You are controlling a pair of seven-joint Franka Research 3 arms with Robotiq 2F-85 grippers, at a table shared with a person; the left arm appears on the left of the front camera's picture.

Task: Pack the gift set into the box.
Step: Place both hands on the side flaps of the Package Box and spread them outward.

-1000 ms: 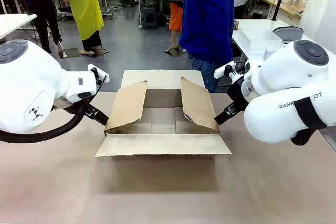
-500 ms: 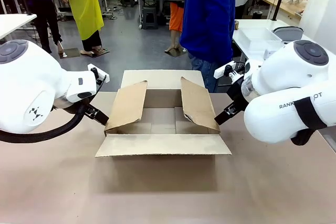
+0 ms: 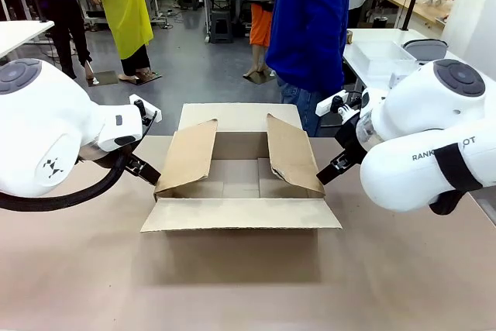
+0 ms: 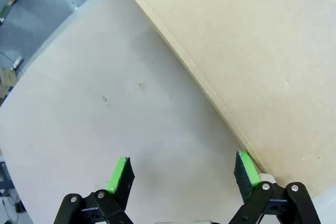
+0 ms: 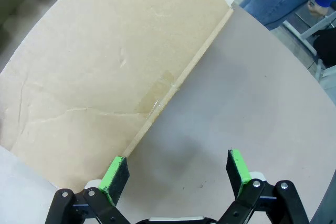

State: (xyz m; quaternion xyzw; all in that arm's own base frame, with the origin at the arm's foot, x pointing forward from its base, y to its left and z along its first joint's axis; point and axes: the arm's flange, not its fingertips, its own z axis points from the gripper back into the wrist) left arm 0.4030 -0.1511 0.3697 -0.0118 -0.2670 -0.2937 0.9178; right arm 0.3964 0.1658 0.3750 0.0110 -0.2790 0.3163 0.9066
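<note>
The box (image 3: 240,191), a brown cardboard carton, stands open in the middle of the table with its bare bottom showing. Its two side flaps lean up and inward, while the near flap (image 3: 240,215) and the far flap lie flat outward. My left gripper (image 3: 145,168) is open just outside the box's left flap (image 4: 262,61), low over the table. My right gripper (image 3: 332,168) is open just outside the right flap (image 5: 105,61). Neither holds anything. The gift set is out of view.
A person in a blue apron (image 3: 310,29) stands at the table's far side behind the box. A white side table with a clear bin (image 3: 384,56) is at the back right. Bare tabletop (image 3: 232,292) lies in front of the box.
</note>
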